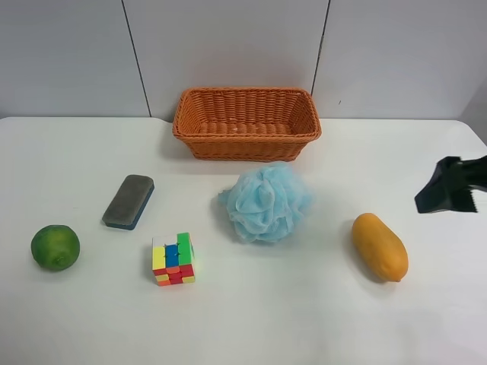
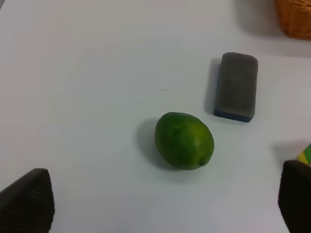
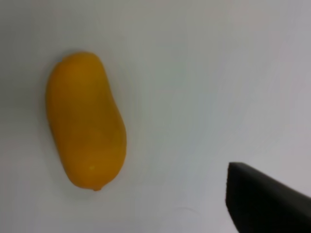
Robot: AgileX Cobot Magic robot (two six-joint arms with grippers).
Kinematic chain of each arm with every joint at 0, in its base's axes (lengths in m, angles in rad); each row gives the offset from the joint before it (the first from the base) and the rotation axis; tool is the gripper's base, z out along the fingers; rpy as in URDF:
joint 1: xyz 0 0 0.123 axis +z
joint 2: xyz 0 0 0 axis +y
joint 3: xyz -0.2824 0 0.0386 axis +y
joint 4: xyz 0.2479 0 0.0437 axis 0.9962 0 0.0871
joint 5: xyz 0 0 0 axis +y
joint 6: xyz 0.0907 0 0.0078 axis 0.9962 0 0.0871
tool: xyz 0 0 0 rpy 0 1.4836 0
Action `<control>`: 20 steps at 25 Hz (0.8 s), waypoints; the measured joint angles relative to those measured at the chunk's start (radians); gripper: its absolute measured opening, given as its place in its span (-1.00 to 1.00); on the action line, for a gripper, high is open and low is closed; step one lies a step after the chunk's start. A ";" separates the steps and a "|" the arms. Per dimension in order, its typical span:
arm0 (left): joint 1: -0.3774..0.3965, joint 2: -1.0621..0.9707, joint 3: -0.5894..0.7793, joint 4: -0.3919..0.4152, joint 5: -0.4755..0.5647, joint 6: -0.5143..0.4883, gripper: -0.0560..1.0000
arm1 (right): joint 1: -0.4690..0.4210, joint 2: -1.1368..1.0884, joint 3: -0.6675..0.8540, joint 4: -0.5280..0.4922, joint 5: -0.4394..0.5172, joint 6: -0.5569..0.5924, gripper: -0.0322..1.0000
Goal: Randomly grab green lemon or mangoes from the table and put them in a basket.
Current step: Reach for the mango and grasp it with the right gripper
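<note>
White table point(image 1: 76, 152) carries: basket point(image 1: 245, 144) at back centre; blue pouf point(image 1: 265, 203) near its front; eraser point(image 1: 128, 201), lemon point(image 1: 55, 247), cube point(image 1: 173, 259) view-left; mango point(image 1: 379, 247) view-right. None touching.

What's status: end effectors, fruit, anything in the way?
Left end effector open, empty, green lemon ahead. Right end effector near mango, open. Both fruits on table, basket empty. Bath sponge sits in front of basket.

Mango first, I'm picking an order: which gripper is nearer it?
Right. The right gripper hovers beside the mango; the left gripper is by the green lemon, across the table.
</note>
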 joint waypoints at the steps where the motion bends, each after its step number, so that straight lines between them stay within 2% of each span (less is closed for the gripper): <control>1: 0.000 0.000 0.000 0.000 0.000 0.000 0.82 | 0.010 0.050 0.000 -0.001 -0.021 0.000 0.98; 13: 0.000 0.000 0.000 0.000 0.000 0.000 0.82 | 0.090 0.433 -0.001 -0.001 -0.221 0.004 0.98; 20: 0.000 0.000 0.000 0.000 0.000 0.000 0.82 | 0.105 0.560 -0.001 -0.002 -0.275 0.004 0.98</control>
